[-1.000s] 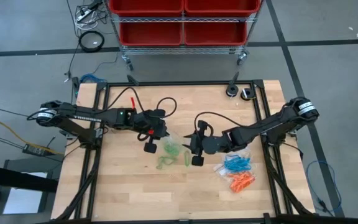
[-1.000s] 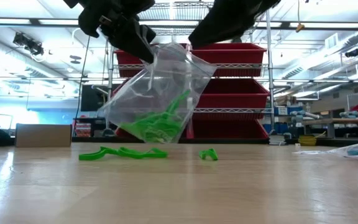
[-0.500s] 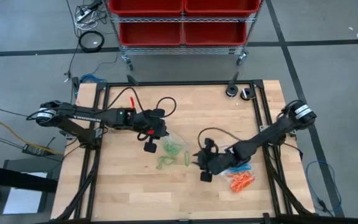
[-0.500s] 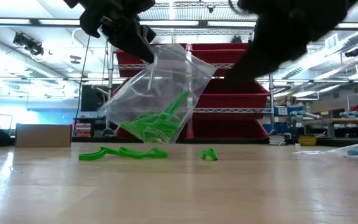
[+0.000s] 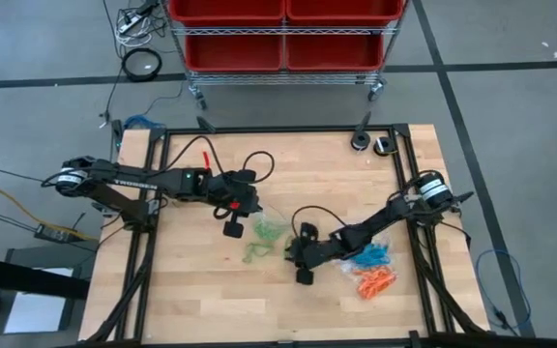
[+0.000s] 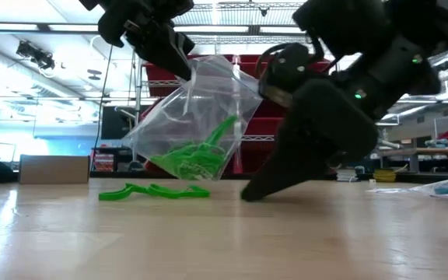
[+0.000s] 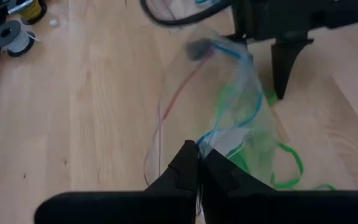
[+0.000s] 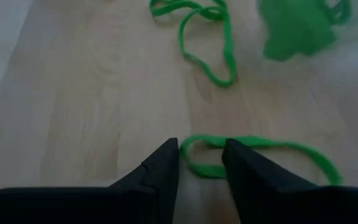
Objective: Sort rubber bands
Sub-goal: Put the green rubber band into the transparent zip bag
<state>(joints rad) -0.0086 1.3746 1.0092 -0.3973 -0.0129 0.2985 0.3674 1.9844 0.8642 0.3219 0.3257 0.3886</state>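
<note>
Hanging above the table [image 5: 201, 290], a clear bag [image 6: 197, 117] is pinched at its top edge by the pressed-together fingers of the left gripper [image 7: 197, 163], with a clump of green rubber bands [image 6: 193, 159] inside it. Just beside the bag, the right gripper [image 8: 201, 163] is lowered to the wood, its fingers parted on either side of one end of a green band [image 8: 253, 149]. More loose green bands [image 6: 154, 190] are lying below the bag. Well apart from the bag, blue bands [image 5: 370, 255] and orange bands [image 5: 375, 281] are piled near the table's right edge.
</note>
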